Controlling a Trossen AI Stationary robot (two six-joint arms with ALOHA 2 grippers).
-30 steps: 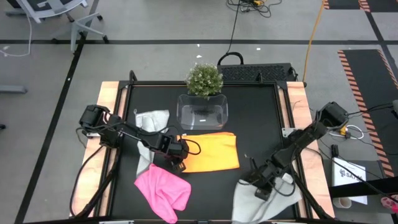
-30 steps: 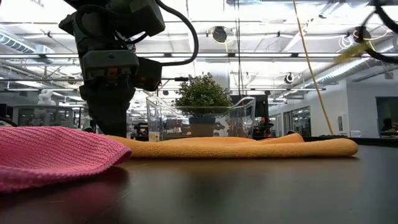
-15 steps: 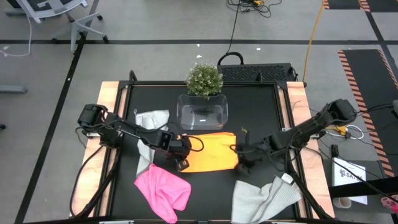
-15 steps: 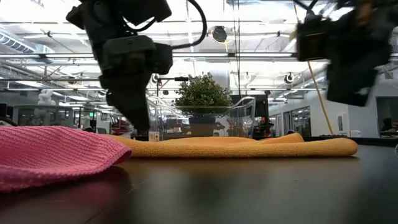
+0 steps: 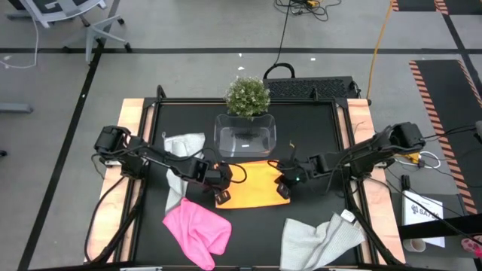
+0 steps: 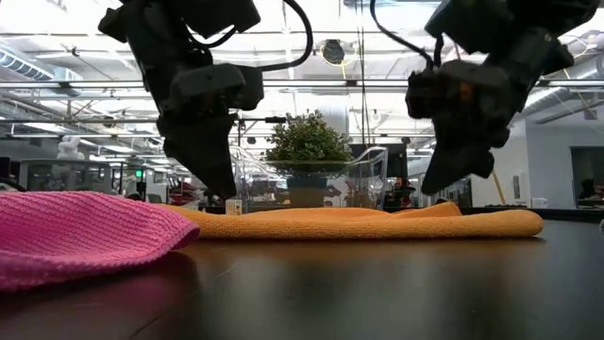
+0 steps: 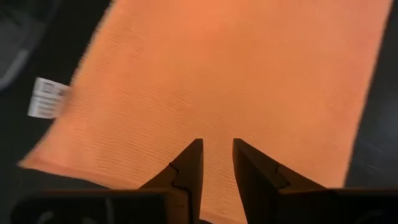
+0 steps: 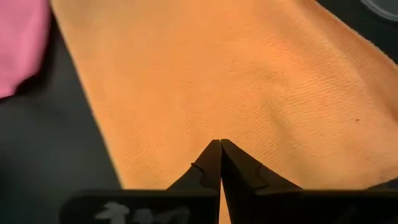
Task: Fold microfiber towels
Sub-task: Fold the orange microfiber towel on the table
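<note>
The orange-yellow microfiber towel (image 5: pixel 252 187) lies flat in the middle of the black table, a white tag (image 7: pixel 46 98) at its edge. My left gripper (image 5: pixel 221 197) hovers just over the towel's near left corner, slightly open with nothing between its fingers (image 7: pixel 217 149). My right gripper (image 5: pixel 283 190) is shut and slants down over the towel's right edge (image 8: pixel 219 146), a little above the cloth in the low view (image 6: pixel 432 189). A bright pink towel (image 5: pixel 197 229) lies crumpled near left. One light grey towel (image 5: pixel 183 147) lies far left, another (image 5: pixel 320 241) near right.
A clear plastic tub (image 5: pixel 245 135) stands just beyond the orange towel, with a small green plant (image 5: pixel 248 96) behind it at the far edge. Wooden rails (image 5: pixel 135 135) run along the table's left and right sides.
My right gripper has swung from over the near-right grey towel toward the table's middle and far side. It turned as it went and stayed shut, and now stands over the orange towel's right edge. My left gripper has tipped and risen slightly. The orange towel has kept still.
</note>
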